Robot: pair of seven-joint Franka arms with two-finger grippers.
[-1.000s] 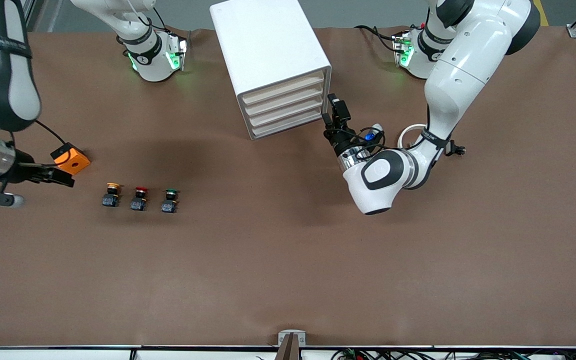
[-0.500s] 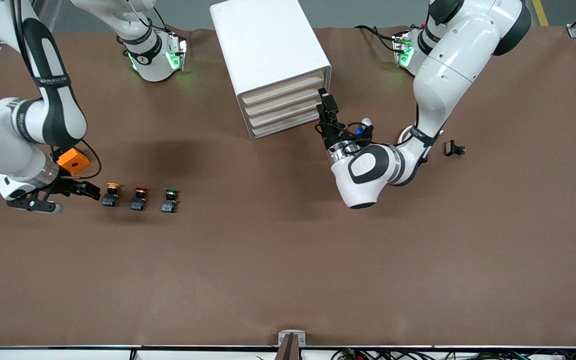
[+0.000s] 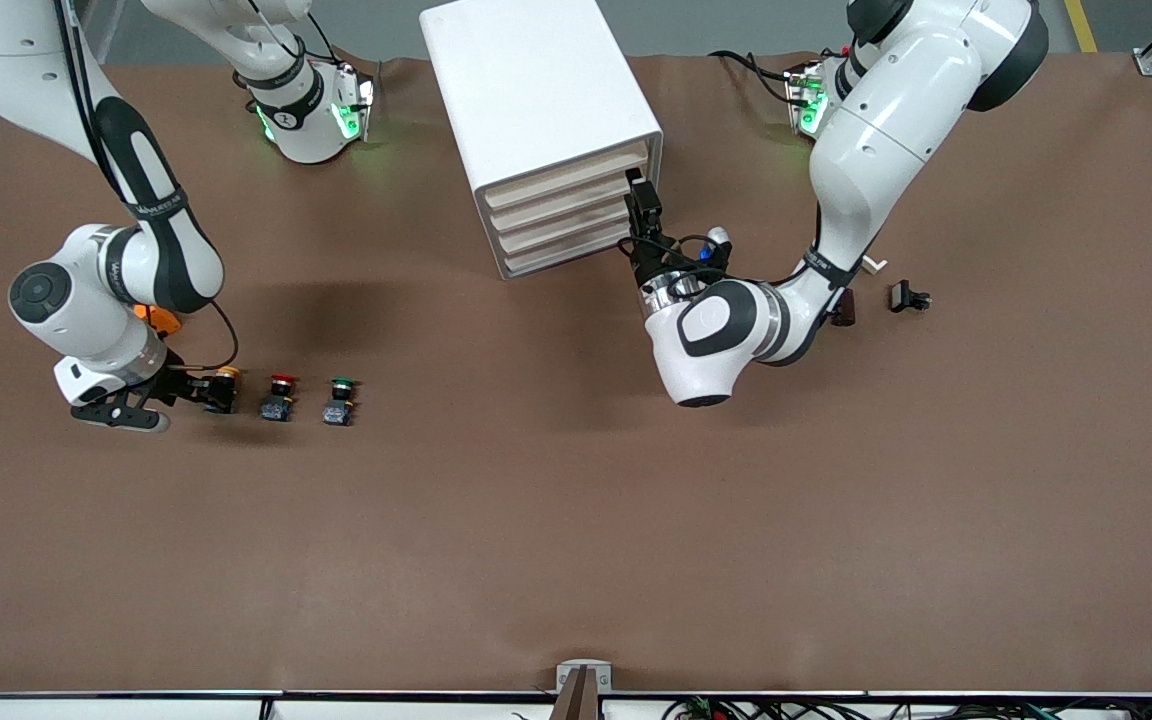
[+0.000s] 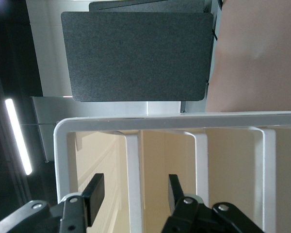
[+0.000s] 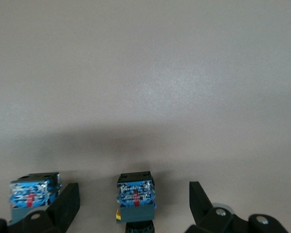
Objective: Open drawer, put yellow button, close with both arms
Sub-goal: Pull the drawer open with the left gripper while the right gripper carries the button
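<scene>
- A robotics lab or test cell.
- Two white jointed arms (image 3: 866, 130) bolted at the edge of a brown-covered table (image 3: 576, 520).
- Green status lights on the bases, loose cabling (image 3: 736, 708) along the rim.
- Grey acoustic panel (image 4: 136, 56) beside the rig.

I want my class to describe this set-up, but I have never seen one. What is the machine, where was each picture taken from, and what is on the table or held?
The machine is two white robot arms, each ending in a two-finger gripper. One picture looks down from a high camera facing them; the other two come from cameras on the arms' wrists.

On the brown table stands a white cabinet of four drawers. Nearer the camera, toward the right arm's end, three small push buttons sit in a row: yellow button, red button and green button. An orange block is partly hidden by the right arm.

The right gripper is low, fingers open either side of the yellow button. The left gripper is at the drawer fronts, fingers apart. Nothing is held yet.
</scene>
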